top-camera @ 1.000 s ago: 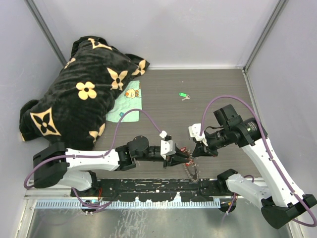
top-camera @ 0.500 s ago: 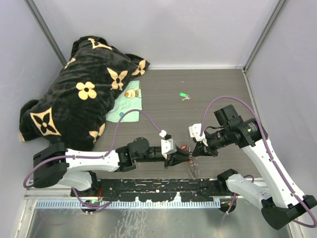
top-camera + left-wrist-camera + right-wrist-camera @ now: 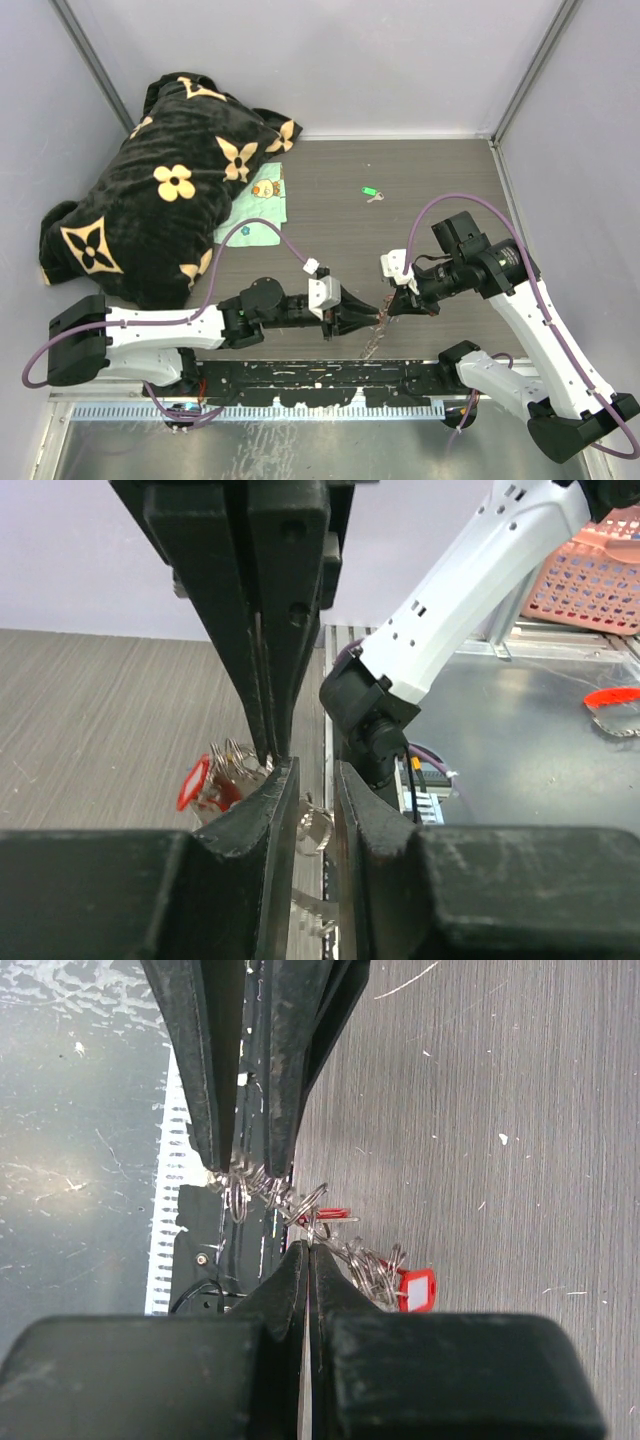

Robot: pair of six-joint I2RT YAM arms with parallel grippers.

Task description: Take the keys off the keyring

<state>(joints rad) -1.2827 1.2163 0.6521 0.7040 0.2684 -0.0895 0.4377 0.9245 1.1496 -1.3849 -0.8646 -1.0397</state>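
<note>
Right wrist: right pincer pressed shut on keyring; left pincer slightly open and empty beside it, aloft over the table edge. Red-tagged key not yet off. Next, probably: work it free.

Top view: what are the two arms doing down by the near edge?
Both are at the keyring, held up by the right one. The right gripper is shut on its linked rings, and the left gripper is slightly open and empty beside the keyring. A red-tagged key hangs from it, not yet removed. A green-tagged key lies loose farther out on the table.
</note>
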